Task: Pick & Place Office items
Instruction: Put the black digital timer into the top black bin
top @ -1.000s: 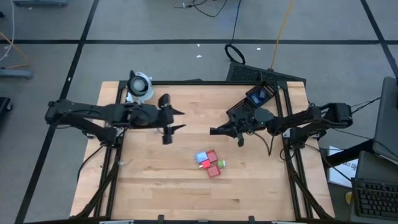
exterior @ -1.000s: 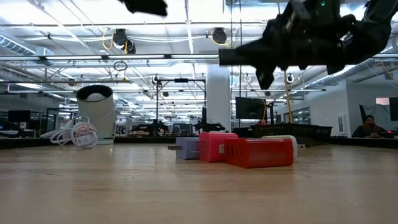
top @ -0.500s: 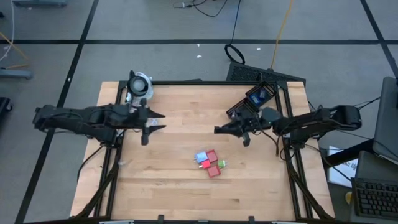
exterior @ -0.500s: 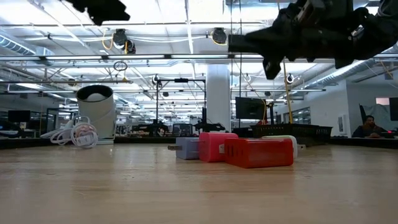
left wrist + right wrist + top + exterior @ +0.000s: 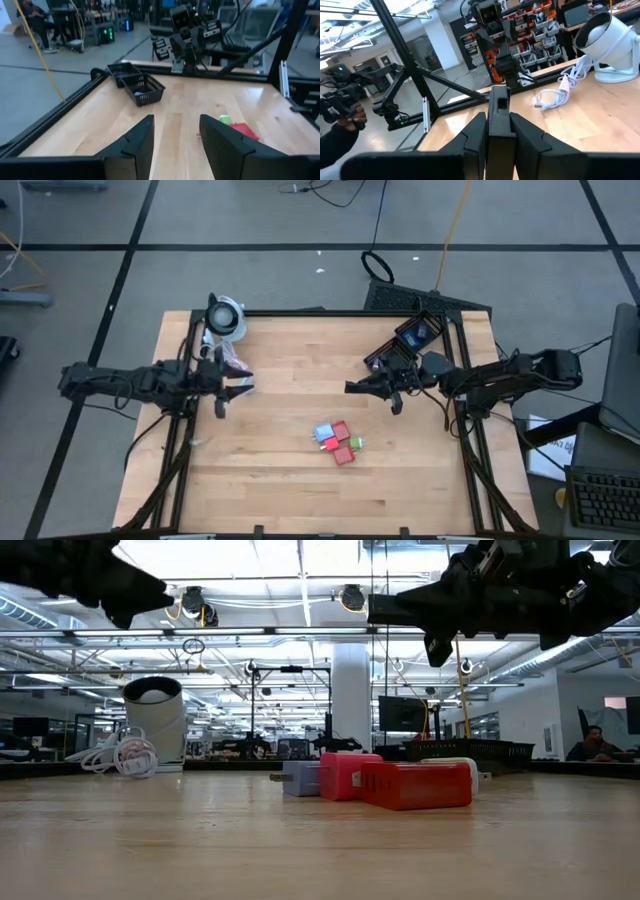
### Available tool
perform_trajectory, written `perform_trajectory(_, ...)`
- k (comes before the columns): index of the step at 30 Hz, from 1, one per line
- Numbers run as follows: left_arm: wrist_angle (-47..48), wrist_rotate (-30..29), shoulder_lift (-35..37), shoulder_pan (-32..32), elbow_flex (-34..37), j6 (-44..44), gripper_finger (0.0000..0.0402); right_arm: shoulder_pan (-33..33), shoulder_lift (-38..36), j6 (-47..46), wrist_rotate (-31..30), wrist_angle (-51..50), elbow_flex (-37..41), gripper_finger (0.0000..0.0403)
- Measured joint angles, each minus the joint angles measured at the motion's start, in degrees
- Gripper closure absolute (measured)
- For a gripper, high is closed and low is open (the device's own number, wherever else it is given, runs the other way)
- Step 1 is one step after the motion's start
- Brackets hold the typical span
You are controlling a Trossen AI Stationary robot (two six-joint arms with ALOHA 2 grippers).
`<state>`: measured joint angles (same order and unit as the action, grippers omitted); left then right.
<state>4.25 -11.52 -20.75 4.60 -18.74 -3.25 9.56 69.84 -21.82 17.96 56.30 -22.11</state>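
Left claw [image 5: 236,382]: above the left part of the desk [image 5: 270,470], near the left edge and well apart from the office items; fingers [image 5: 135,142] spread apart, released, nothing between them.
Right claw [image 5: 352,388]: above the right half of the desk, nearer the far edge, raised clear of the surface; clenched on a black block [image 5: 499,120] that stands upright between its fingers [image 5: 472,135].
Office items [image 5: 337,442]: a tight cluster on the desk surface, slightly right of centre and toward the near edge, well apart from both claws.
Cluster, high view: blue block [image 5: 324,431], red block [image 5: 340,430], second red block [image 5: 344,456], green block [image 5: 356,444], all touching or just beside one another.
Cluster, low view: red block [image 5: 415,785] in front, pink block [image 5: 345,775] touching it, pale lilac block [image 5: 300,778] behind the pink one.
Black mesh basket [image 5: 400,360]: on the desk near the far right corner, beside the right arm.
Round white-and-black device [image 5: 225,316]: at the far left corner of the desk.
White coiled cable [image 5: 120,755]: just beside the device.
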Motion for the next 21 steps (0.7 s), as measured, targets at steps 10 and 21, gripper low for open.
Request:
perform_trajectory(10,-5.67,0.08,7.23,-0.02,8.51,-2.51,0.0222,0.02,0.00,0.02,-0.13,-0.85,0.00,0.0349)
perform_trajectory(21,-7.16,0.09,11.79,-0.02,13.15,-3.20,0.0194,0.61,0.00,0.03,-0.10,-2.06,-0.01,0.0349)
